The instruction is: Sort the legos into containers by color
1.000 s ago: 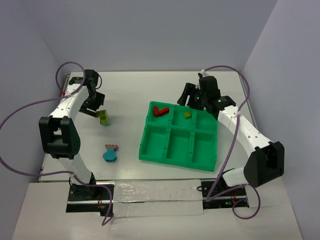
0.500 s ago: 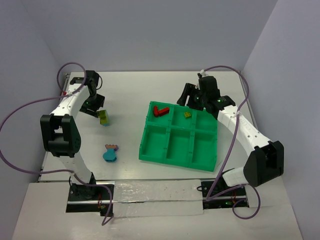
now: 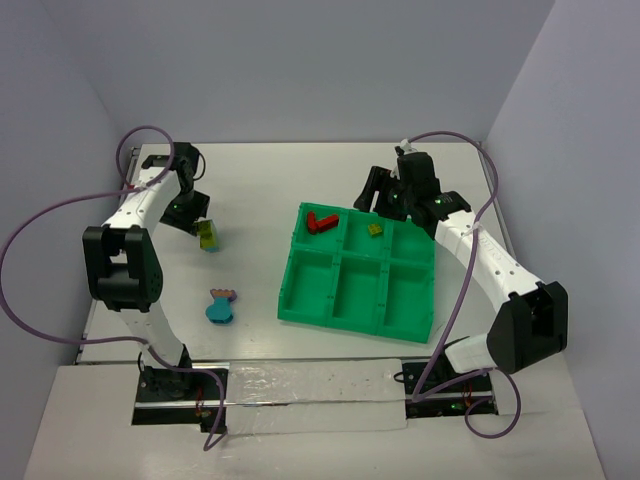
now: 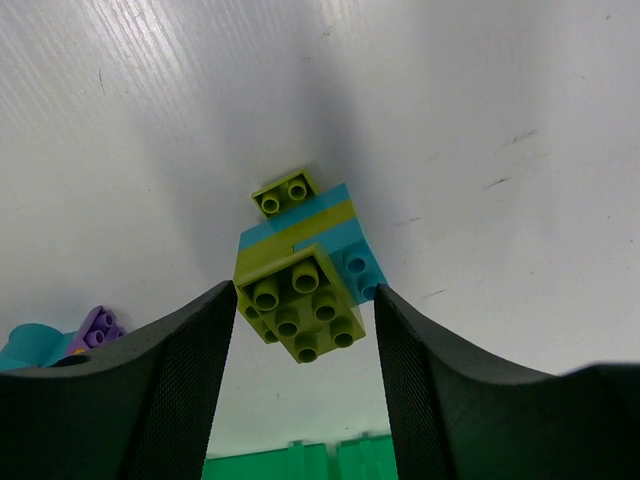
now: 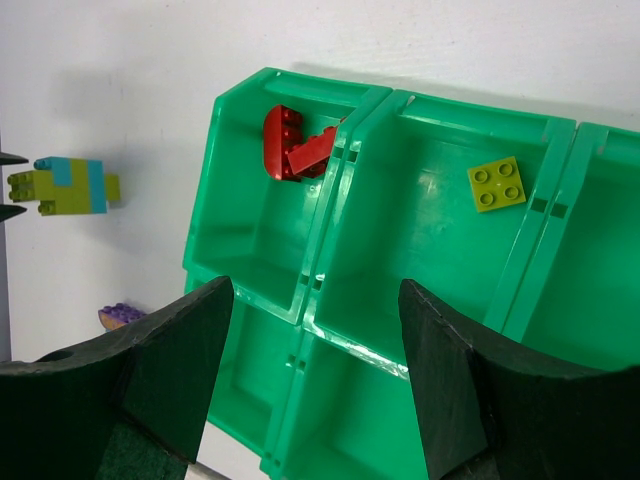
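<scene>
Sorting barely begun.
Red bricks (image 3: 320, 221) and a green brick (image 3: 375, 229) are binned; a stack (image 3: 209, 236) and a blue cluster (image 3: 219, 306) are left, the stack flanked by the parted left claw (image 4: 305, 300); the right claw (image 5: 312, 287) is parted, empty.

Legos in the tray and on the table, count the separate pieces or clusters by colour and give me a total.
Red single bricks: 2
Yellow-green single brick: 1
Yellow-green and cyan cluster: 1
Cyan and purple cluster: 1
Total: 5
</scene>
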